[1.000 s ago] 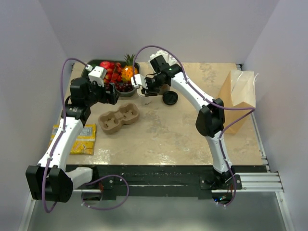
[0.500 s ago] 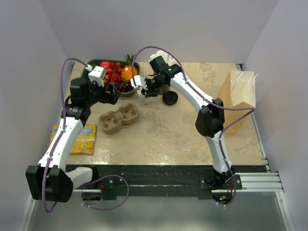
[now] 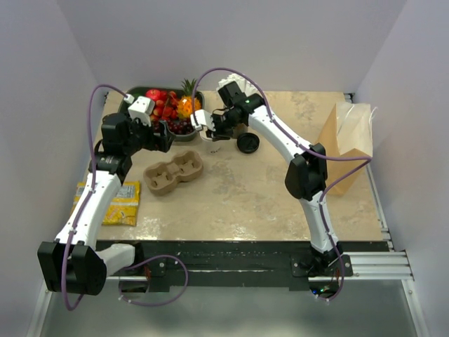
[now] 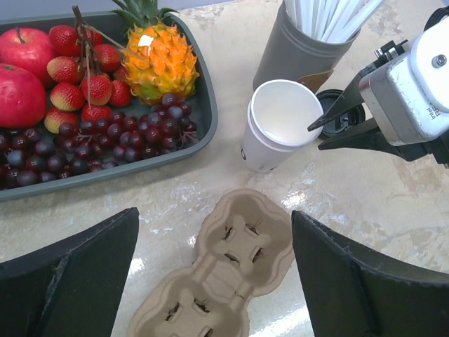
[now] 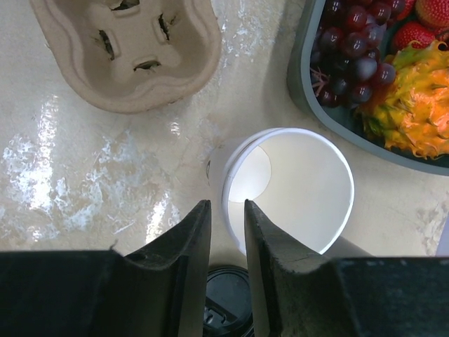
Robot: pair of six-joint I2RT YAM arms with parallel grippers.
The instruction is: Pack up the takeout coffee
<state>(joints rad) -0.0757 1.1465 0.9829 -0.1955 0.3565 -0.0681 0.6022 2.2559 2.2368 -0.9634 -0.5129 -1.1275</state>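
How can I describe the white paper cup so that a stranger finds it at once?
Start at the dark grey tray of fruit at the back left of the table. Beside its right end stands a tall grey cup of white straws; the white paper cup is in front of it, shorter, empty and lidless.

A dark tray [image 4: 202,105] sits at the bench's [image 3: 245,196] far left corner, holding red apples [image 4: 21,95], strawberries [image 4: 95,88], dark grapes [image 4: 105,144] and a spiky orange fruit [image 4: 160,63]. Just beside the tray's right end stands a grey cup [image 4: 298,53] full of white straws [image 4: 323,14]. A brown pulp carrier [image 4: 231,260] lies nearer the front, both wells empty. A brown paper bag [image 3: 349,131] stands at the right edge. A yellow packet [image 3: 119,203] lies by the left edge.
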